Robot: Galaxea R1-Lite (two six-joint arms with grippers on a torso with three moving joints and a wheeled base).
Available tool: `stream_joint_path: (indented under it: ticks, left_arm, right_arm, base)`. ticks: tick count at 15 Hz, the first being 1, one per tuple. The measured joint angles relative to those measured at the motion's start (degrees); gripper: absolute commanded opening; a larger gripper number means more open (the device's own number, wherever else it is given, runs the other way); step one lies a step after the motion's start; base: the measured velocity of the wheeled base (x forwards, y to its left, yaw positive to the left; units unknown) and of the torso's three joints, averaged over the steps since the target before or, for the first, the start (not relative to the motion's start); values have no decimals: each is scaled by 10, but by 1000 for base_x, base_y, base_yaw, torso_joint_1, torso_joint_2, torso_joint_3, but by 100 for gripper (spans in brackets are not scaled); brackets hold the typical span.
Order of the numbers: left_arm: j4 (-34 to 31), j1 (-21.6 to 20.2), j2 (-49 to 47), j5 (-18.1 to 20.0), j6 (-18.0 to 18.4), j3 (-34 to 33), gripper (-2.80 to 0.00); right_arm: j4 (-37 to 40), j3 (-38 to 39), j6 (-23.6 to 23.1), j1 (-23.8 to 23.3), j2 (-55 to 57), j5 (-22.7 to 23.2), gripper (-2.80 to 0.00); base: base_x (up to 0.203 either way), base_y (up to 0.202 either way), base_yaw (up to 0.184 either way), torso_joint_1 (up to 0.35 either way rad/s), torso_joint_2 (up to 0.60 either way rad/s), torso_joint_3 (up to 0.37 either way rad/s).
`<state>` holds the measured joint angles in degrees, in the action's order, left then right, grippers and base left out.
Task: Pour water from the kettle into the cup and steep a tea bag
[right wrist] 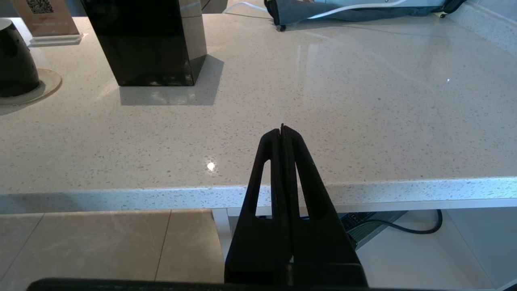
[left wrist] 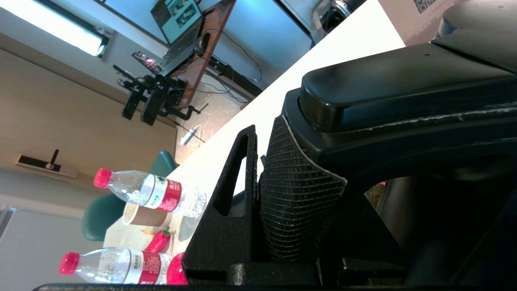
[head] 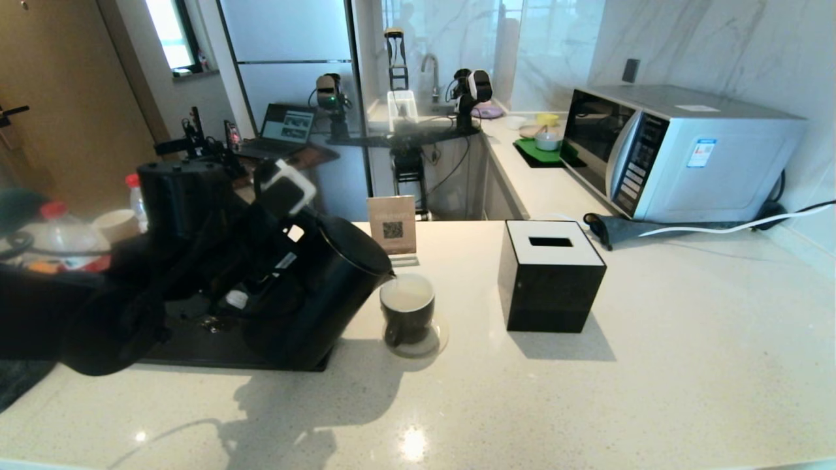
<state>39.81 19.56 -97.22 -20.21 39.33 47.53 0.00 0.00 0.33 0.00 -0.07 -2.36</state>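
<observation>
Left arm fills the near left of head view, black and bulky. Left gripper point(left wrist: 291, 190) is clamped on the handle point(left wrist: 404, 93) of the kettle point(head: 320, 294); in wrist view the ribbed pad point(left wrist: 299, 190) presses tight vs the handle. Kettle is lifted and tipped toward robot's right, spout right over the rim of the cup point(head: 407, 310). Cup is upright on a round coaster point(head: 431, 343), handle facing the robot, w/ pale water point(head: 406, 295) inside, level fairly high. Can't tell if a stream is running. Black tray point(head: 215, 352) lies under the kettle.

Outward: QR sign point(head: 392, 225) just behind cup, black tissue box point(head: 552, 277) near on its right, microwave point(head: 679, 150) well back on the right. Bottles w/ red caps point(left wrist: 149, 194) and paper cup point(left wrist: 145, 216) behind the left arm.

Right gripper point(right wrist: 282, 133) has its fingers pressed together, holding nothing, parked just off the counter point(right wrist: 323, 121) front edge, away from the cup.

Tea bag: not seen in any view.
</observation>
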Motion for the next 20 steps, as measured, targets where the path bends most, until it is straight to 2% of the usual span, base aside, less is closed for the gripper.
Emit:
stream_joint_path:
  ticks: [20]
  left_arm:
    - [1, 8, 0, -7, 10, -2, -280]
  right_arm:
    - [0, 0, 0, 0, 0, 0, -280]
  base:
    - [0, 0, 0, 0, 0, 0]
